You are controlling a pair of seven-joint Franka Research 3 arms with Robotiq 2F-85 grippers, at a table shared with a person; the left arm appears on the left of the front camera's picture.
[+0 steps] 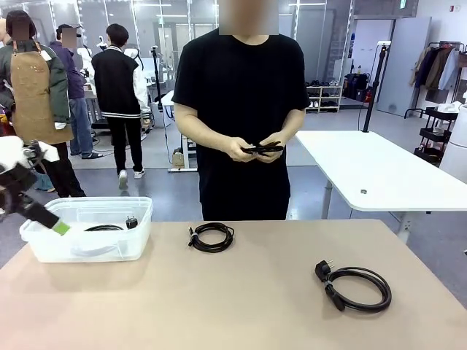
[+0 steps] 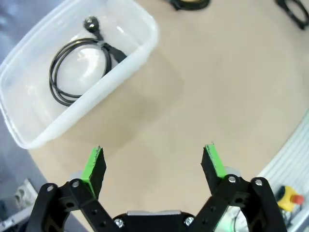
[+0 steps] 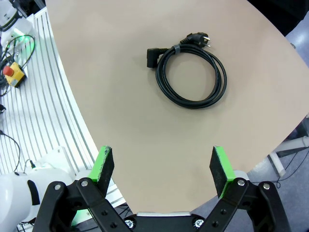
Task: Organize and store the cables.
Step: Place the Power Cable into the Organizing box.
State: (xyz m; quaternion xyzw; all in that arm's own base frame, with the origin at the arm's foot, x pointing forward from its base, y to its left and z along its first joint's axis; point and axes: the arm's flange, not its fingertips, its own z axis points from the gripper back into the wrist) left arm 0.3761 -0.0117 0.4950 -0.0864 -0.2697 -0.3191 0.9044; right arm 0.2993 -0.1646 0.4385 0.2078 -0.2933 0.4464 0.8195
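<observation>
**Beige counter [image 1: 255,313]: one coil stored, two lying loose, one in hand**

The counter stands in an open workshop, with a person in black at its far side.

One binned cable [image 2: 77,67] lies as a round coil on the floor of a clear plastic bin [image 1: 142,208] at the counter's left end, plug toward the far wall. A middle cable [image 1: 212,237] sits coiled on the bare surface near the far edge, just right of the bin. A right-hand cable [image 3: 190,72], tied into a neat loop with both plugs together, lies well apart from the others toward the right. A fourth cable [image 1: 263,149] is in the person's hands [image 1: 248,149], held at waist height and seemingly being bundled.

The left gripper [image 2: 154,159] hangs over the counter beside the bin's near wall, released, jaws spread wide with nothing between them. The right gripper [image 3: 161,159] hovers above the counter's near right part, likewise spread and empty, with the right-hand cable ahead of its fingers.

By my reading, storing is under way with one coil done. The next move calls for a descent onto a loose coil. The right arm looks best placed for its cable, pinching the bundled strands near the tie so the loop lifts whole, then carrying it across to the bin.
</observation>
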